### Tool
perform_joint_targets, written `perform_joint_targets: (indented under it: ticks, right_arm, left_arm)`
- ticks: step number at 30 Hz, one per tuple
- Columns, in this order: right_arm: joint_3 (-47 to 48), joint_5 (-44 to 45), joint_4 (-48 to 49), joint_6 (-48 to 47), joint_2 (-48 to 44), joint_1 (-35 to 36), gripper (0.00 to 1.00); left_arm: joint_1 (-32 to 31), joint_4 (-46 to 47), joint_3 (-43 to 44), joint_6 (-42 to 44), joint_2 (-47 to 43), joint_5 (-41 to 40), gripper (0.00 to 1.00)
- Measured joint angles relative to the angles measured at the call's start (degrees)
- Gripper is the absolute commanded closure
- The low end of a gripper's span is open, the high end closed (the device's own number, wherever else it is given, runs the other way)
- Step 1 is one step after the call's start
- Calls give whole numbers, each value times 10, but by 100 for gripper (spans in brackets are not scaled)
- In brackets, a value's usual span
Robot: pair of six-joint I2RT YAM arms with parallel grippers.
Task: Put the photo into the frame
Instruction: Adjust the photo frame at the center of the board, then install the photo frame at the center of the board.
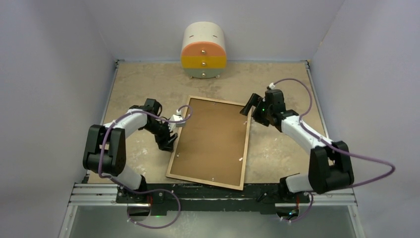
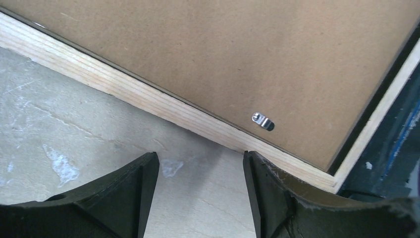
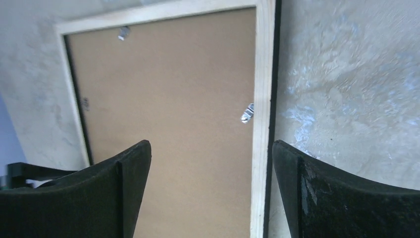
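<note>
The frame (image 1: 246, 148) lies face down in the middle of the table, its light wood back up. A plain brown backing board (image 1: 210, 141) fills it, held by small metal clips (image 2: 262, 121). The photo is hidden or out of view. My left gripper (image 1: 167, 142) is open and empty, low on the table just beside the frame's left edge. In the left wrist view (image 2: 199, 154) it faces the wood rim (image 2: 148, 96). My right gripper (image 1: 251, 107) is open and empty above the frame's far right corner. In the right wrist view (image 3: 210, 144) it straddles the rim (image 3: 262, 74).
A small round-topped drawer unit (image 1: 204, 52), cream, orange and yellow, stands at the back wall. Walls close in on the left, right and back. The frame's near edge lies close to the table's front rail (image 1: 213, 194).
</note>
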Motion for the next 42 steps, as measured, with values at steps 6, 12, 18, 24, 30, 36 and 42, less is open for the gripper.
perform_joint_targets:
  ticks: [6,12,18,24,30,36,42]
  right_arm:
    - [0,30,27,19,-106,67,12]
    - [-23,15,123,83,-57,279,14]
    - [-18,6,203,122,56,391,16]
    - [28,-10,264,141,162,449,17]
    - [65,-22,297,151,219,469,17]
    - [85,-33,316,159,259,473,18]
    - [89,-37,334,167,271,475,18]
  left_arm:
    - [6,-33,20,2,6,32,40]
    - [6,-24,59,-16,79,45,51]
    - [7,-28,63,-29,91,51,58]
    - [7,-31,63,-33,93,57,62]
    - [8,-31,63,-33,93,57,61]
    - [8,-31,63,-33,93,58,61]
    - [9,-32,63,-33,93,61,61]
